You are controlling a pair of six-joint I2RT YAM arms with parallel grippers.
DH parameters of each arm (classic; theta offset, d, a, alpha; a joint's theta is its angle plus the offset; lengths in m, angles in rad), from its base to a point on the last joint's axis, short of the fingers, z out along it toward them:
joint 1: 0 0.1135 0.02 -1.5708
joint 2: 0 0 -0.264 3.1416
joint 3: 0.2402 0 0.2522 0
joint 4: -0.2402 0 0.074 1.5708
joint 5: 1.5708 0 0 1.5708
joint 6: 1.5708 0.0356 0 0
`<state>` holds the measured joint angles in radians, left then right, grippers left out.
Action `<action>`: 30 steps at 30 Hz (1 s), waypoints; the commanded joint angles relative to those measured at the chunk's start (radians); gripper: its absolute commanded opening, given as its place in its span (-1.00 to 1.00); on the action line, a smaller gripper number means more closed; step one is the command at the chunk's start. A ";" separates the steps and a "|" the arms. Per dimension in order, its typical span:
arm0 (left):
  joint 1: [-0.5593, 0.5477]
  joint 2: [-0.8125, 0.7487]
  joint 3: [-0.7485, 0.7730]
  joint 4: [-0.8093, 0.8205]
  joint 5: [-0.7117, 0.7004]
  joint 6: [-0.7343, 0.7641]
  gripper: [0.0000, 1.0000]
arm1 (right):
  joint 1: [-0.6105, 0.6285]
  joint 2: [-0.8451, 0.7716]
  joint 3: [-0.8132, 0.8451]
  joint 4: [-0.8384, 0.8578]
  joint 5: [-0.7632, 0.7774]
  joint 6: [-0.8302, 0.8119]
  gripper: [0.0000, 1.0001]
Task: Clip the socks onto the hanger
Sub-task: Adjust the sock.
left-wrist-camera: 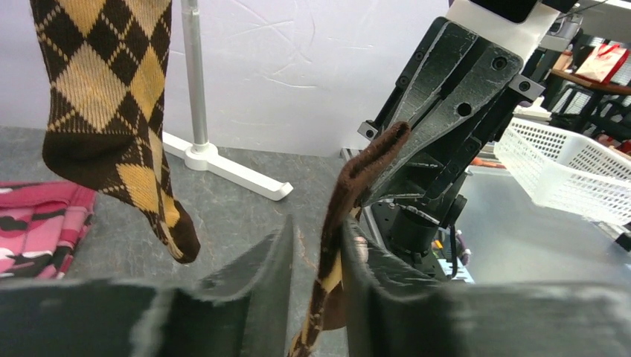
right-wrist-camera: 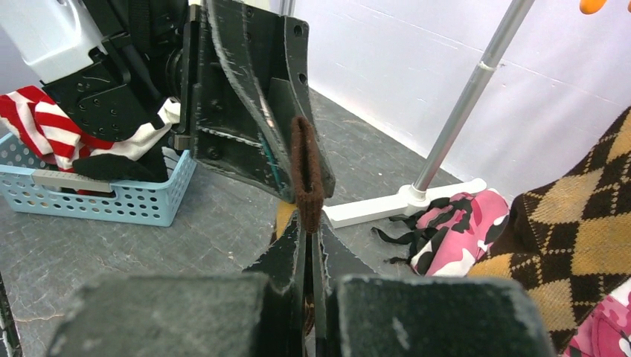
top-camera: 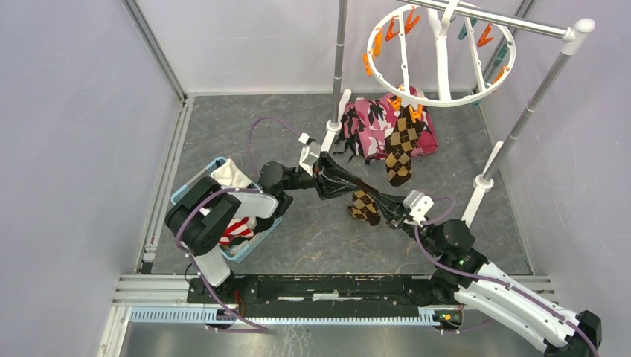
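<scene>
Socks sat in three places. One brown-and-tan argyle sock (top-camera: 364, 207) hung in mid-air near the middle of the grey floor (top-camera: 312, 238), stretched between the two grippers. The right gripper (right-wrist-camera: 309, 236) had its fingers pressed together on the sock, with the dark brown cuff sticking up past the fingertips. The left gripper (left-wrist-camera: 318, 232) straddled the same sock farther along its length. Its jaws stood partly apart, with the fabric running between them close to one finger and a visible gap on the other side, so it was not clamped.

A second argyle sock (top-camera: 400, 149) dangled from the near rim of the hanger (top-camera: 444, 67), pinched by an orange clothespin (top-camera: 415, 113). The hanger, a round white ring with crossbars and orange and teal pins, hung from a silver rail (top-camera: 521, 24) at the far right. Beneath it a pink, black and white camouflage cloth (top-camera: 368, 123) lay crumpled on the floor, with the clipped sock's toe hanging in front of it.

At the left, beside the left arm's base, a light blue basket (top-camera: 186, 195) held a red-and-white striped sock (top-camera: 236, 229) and a white piece of fabric (top-camera: 232, 175).
</scene>
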<state>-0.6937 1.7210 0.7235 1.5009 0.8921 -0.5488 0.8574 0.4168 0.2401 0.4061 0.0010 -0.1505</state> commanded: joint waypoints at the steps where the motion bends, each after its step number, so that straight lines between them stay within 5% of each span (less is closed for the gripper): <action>1: -0.006 0.015 0.039 0.236 0.016 -0.021 -0.46 | 0.003 0.001 0.044 0.052 -0.028 0.014 -1.00; 4: 0.003 0.017 0.029 0.236 0.001 -0.006 -0.88 | 0.003 -0.010 0.043 0.041 -0.040 0.007 -1.00; 16: 0.035 0.005 -0.001 0.236 -0.013 0.030 -0.96 | 0.003 0.019 0.107 -0.109 -0.271 -0.110 -0.22; 22: 0.060 -0.035 -0.058 0.235 0.008 0.066 -0.96 | 0.003 -0.091 0.147 -0.148 -0.093 -0.158 0.09; 30: 0.066 -0.089 -0.122 0.235 0.017 0.082 -0.95 | 0.004 -0.042 0.187 -0.040 0.086 -0.204 0.14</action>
<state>-0.6292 1.6909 0.6189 1.4986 0.8928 -0.5301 0.8574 0.3141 0.3805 0.2848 -0.0219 -0.3050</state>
